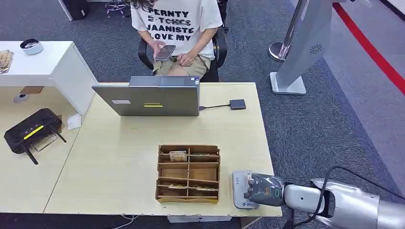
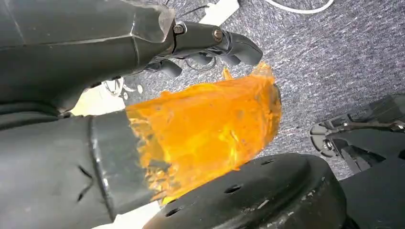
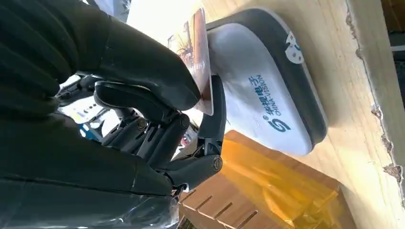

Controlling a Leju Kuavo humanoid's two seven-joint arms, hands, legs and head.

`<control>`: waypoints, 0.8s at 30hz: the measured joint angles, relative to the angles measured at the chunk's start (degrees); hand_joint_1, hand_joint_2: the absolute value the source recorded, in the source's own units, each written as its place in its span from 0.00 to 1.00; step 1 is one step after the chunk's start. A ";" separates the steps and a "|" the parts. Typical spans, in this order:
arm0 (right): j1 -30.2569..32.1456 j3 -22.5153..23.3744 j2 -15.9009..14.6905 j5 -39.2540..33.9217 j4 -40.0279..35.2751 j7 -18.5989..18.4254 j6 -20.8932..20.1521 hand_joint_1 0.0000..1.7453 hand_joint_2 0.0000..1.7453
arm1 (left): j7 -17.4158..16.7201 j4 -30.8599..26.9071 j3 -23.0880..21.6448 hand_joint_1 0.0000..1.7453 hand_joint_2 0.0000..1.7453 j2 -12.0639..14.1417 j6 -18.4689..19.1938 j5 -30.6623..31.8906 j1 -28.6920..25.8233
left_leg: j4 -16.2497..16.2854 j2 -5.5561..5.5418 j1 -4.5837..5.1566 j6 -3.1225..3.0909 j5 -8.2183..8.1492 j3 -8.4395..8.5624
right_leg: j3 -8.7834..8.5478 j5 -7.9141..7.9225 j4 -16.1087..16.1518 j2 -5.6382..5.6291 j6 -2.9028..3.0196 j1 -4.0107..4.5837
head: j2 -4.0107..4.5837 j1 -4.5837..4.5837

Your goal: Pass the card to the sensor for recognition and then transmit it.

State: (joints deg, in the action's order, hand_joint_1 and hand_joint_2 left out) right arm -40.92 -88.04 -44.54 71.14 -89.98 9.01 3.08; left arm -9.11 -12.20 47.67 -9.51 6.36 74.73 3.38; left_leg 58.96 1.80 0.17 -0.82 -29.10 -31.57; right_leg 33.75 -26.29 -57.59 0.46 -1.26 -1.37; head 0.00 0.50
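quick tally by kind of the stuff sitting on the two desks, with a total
laptop: 1
adapter: 1
wooden card organizer: 1
card reader: 1
router: 1
total: 5
The right robot hand holds a card at the reader.

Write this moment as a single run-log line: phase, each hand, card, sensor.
phase: card at sensor | right hand: holds card over white sensor | left hand: off the table, holding nothing | handover: not yet done

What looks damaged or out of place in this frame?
The table edge beside the card reader is chipped, with rough splintered spots. Otherwise nothing stands out: the right robot hand holds a card over the reader.
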 joint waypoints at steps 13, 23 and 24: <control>-0.01 0.00 1.40 0.31 0.90 0.00 0.17 1.00 1.00 | 0.07 0.00 0.00 0.00 0.00 0.00 0.00 0.18 0.00 | 0.00 0.00 0.00 0.00 0.00 0.03 | -0.03 0.00 0.00 0.00 0.00 0.00 | 0.00 0.00; 0.08 0.00 2.40 0.35 1.62 0.00 0.13 1.00 1.00 | 0.15 0.00 0.00 0.00 0.00 0.00 0.00 0.20 0.00 | 0.00 0.01 -0.01 0.00 0.00 0.09 | -0.07 0.00 0.00 -0.01 0.00 0.01 | 0.00 0.00; 0.12 0.00 2.49 0.35 1.77 0.00 0.15 1.00 1.00 | 0.15 0.00 0.00 0.00 0.00 0.00 0.00 0.20 0.00 | 0.00 0.01 -0.01 0.00 0.00 0.09 | -0.08 0.00 0.00 -0.01 0.00 0.00 | 0.00 0.00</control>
State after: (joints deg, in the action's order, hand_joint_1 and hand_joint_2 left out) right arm -40.80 -88.04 -42.05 71.49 -88.21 9.01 3.23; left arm -8.96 -12.20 47.67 -9.51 6.36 74.93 3.39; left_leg 58.96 1.81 0.16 -0.82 -29.10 -31.48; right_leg 33.67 -26.29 -57.59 0.45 -1.26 -1.36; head 0.00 0.50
